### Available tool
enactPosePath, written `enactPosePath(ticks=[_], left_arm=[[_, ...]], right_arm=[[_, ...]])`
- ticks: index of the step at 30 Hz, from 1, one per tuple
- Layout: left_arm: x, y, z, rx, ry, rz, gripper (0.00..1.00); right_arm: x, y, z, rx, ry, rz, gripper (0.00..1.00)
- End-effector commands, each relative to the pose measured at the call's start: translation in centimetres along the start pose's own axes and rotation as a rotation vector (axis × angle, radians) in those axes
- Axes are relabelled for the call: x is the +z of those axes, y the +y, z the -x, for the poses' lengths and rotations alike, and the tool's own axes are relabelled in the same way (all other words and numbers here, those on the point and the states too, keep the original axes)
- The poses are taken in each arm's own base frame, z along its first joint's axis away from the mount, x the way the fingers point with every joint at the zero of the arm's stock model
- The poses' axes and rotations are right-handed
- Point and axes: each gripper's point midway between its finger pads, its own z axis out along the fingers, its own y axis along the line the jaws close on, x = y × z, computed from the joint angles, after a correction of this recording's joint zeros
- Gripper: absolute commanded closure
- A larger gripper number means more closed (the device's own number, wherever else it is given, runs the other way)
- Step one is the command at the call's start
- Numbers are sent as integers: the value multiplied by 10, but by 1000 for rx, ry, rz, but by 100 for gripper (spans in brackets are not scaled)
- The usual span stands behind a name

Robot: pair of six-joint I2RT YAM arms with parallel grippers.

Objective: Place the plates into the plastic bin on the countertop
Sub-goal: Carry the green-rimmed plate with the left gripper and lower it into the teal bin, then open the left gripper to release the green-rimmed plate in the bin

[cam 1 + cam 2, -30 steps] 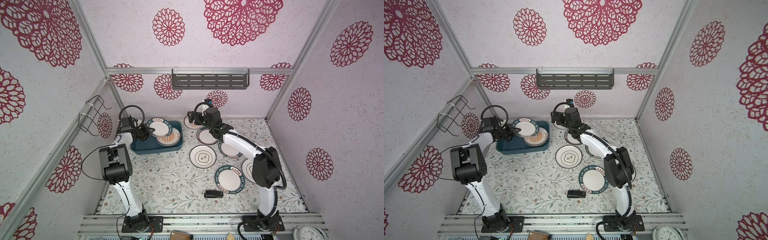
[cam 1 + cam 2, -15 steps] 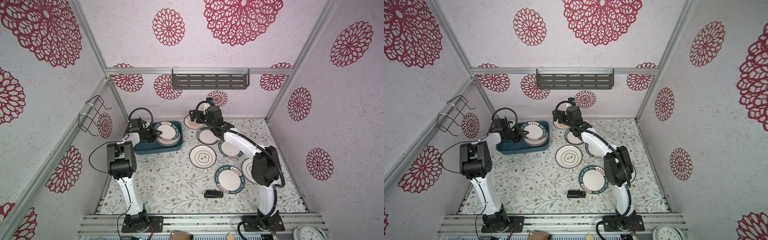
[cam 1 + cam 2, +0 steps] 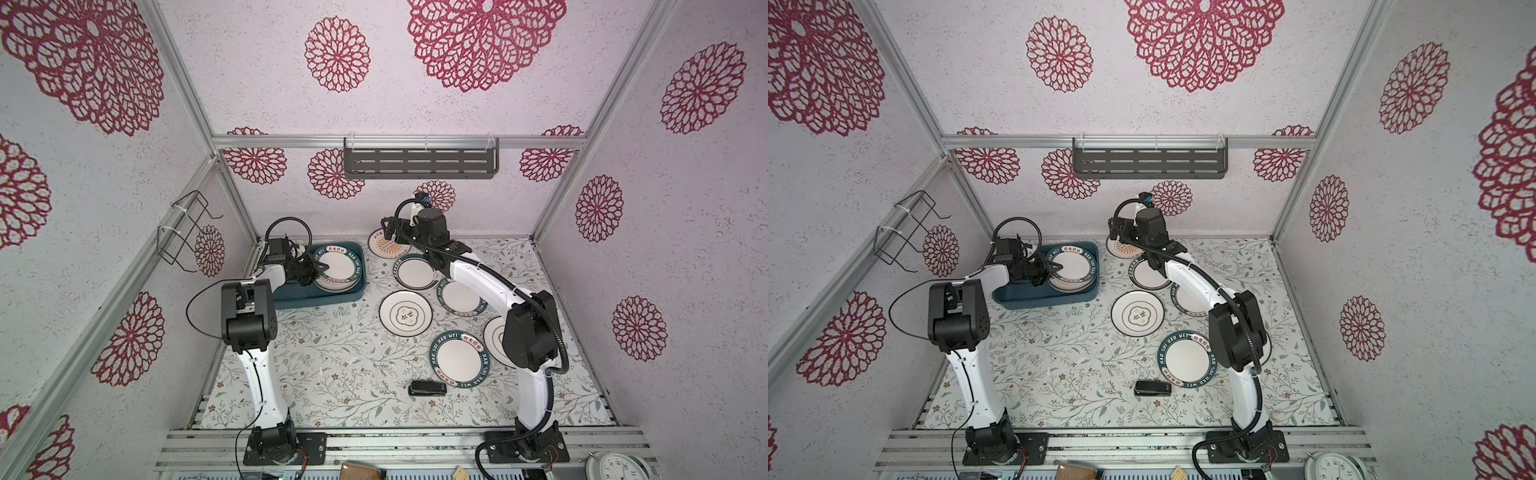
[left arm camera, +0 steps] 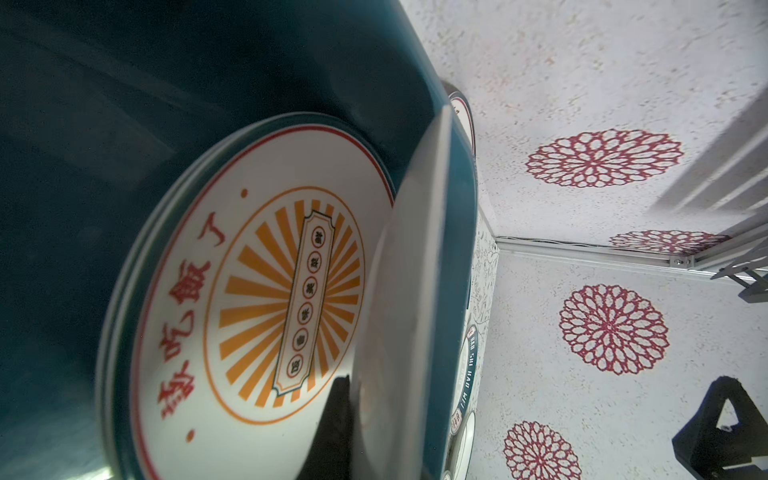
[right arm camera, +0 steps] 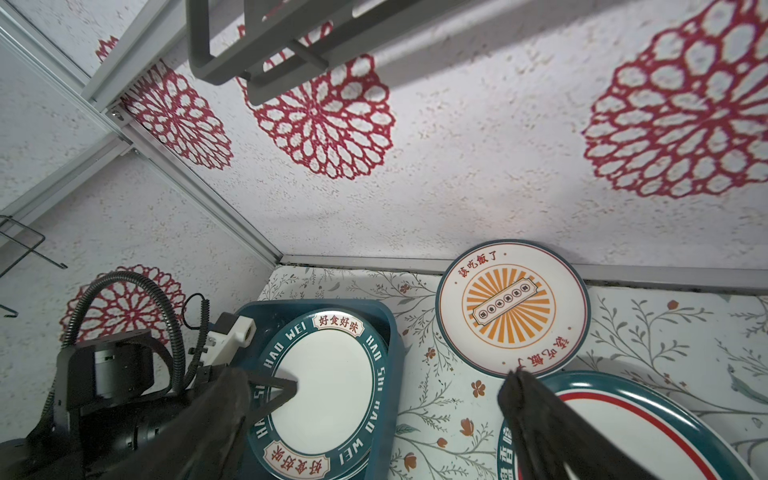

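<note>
The dark teal plastic bin (image 3: 321,296) stands at the back left of the countertop (image 3: 332,357). My left gripper (image 3: 320,270) is shut on the rim of a teal-lettered plate (image 3: 340,268), tilted just over a sunburst plate (image 4: 257,291) in the bin. The left wrist view shows the held plate (image 4: 415,291) edge-on. My right gripper (image 3: 388,231) hangs open above a sunburst plate (image 5: 511,307) by the back wall, with nothing between its fingers (image 5: 536,415). Several plates lie on the right: teal-rimmed ones (image 3: 415,272) (image 3: 459,359) and a thin-ringed one (image 3: 405,318).
A small black object (image 3: 427,387) lies near the front by the teal-rimmed plate. A grey slotted shelf (image 3: 419,162) hangs on the back wall, a wire rack (image 3: 187,228) on the left wall. A clock face (image 3: 617,467) sits off the front right corner.
My left gripper has carried the teal-lettered plate rightwards and lower in the bin, so it now is tilted just over the sunburst plate there. The right gripper has barely shifted and stays open.
</note>
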Motion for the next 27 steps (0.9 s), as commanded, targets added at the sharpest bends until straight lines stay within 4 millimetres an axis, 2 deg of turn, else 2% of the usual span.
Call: enactPosePath(ticks=[1,7,17,22,27], left_arm=[[2,-6,2,45,6,-8,97],[6,-1,-1,33,33,11,91],[2,11,-3,40,68,124,57],[-1,11,-3,46,80,164,50],[-7,18,-5,60,94,243,36]], right_arm=[[-1,10,18,-16,-35,38,1],[-2,10,19,-14,-37,32,1],[-15,1,17,19,-67,-1,1],[-24,-11,12,51,-81,-49,1],[-35,-19,5,74,-71,-92,1]])
